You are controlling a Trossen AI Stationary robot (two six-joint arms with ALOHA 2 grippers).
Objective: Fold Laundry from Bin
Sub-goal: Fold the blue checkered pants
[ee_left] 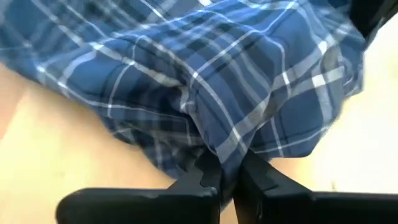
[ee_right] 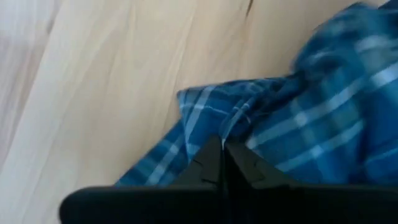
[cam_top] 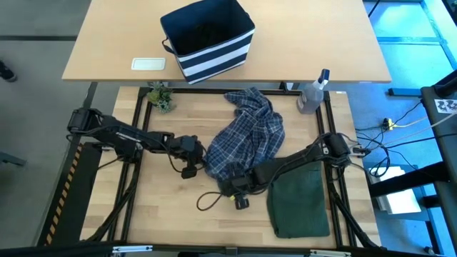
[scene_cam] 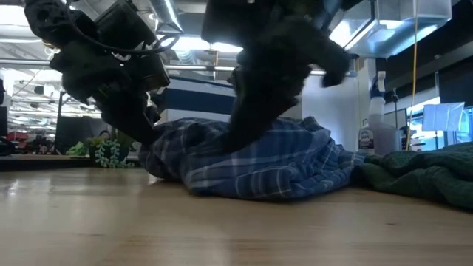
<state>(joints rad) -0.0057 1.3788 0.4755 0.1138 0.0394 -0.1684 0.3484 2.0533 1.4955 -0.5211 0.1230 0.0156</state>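
The blue-and-white plaid shirt (cam_top: 246, 135) lies crumpled in the middle of the table, resting on the wood. My left gripper (cam_top: 198, 160) is at its left edge, shut on the cloth. At the shirt's near edge my right gripper (cam_top: 232, 187) is also shut on it. To the right near the front lies the dark olive-green garment (cam_top: 298, 203), flat and folded. The striped navy bin (cam_top: 207, 39) stands on the far table. My left gripper pinches a bunched fold of the shirt's left edge (ee_left: 217, 146) between its two fingers, coming slanting down from the table's left. The cloth there rests on the table. My right gripper pinches the shirt's near edge (ee_right: 211, 124) between its two fingers, slanting down from the right. The edge is held a little way above the wood.
A clear spray bottle (cam_top: 312, 93) stands at the far right and a small plant (cam_top: 162, 96) at the far left. A white flat thing (cam_top: 148, 63) lies beside the bin. Bare wood (cam_top: 171, 214) lies near the front left.
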